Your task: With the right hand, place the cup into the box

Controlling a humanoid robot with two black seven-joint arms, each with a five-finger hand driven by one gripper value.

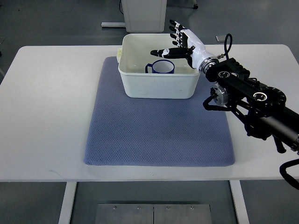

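Top view: cup sits inside the box; right hand hovers above, fingers spread

No text, label, brand, number or sign can be read anywhere in the top view. The surfaces that show carry no legible print, and any marks on the robot arm are too small to make out.

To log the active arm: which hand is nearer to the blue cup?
Right. The right hand hovers open just above the blue cup inside the white box. The left hand is out of view.
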